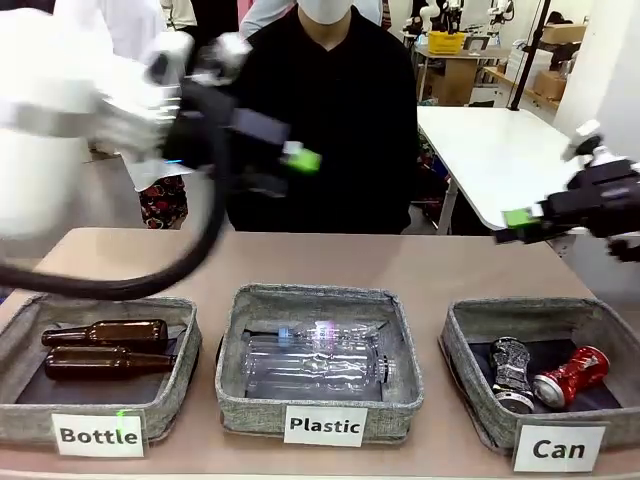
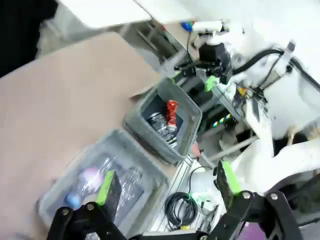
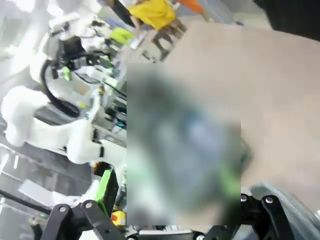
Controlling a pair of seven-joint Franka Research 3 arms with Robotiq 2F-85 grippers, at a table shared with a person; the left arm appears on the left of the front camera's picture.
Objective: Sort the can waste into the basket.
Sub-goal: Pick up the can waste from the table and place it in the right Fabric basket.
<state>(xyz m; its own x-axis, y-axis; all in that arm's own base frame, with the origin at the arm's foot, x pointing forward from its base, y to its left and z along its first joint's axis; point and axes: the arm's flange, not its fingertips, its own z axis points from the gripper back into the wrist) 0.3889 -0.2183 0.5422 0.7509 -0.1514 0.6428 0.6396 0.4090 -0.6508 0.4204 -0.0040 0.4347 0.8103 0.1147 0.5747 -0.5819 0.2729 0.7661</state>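
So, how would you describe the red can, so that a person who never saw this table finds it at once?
Three grey fabric baskets stand in a row on the brown table; take the grey fabric basket with the white label "Can", at the robot's right end. Two small drink cans lie inside. The dented red can is the outer one, beside the black-blue can.

Red can [image 1: 571,376], grey basket [image 1: 470,400]

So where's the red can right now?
In the front view the red can lies on its side in the Can basket at the robot's right, beside the dark Pepsi can.
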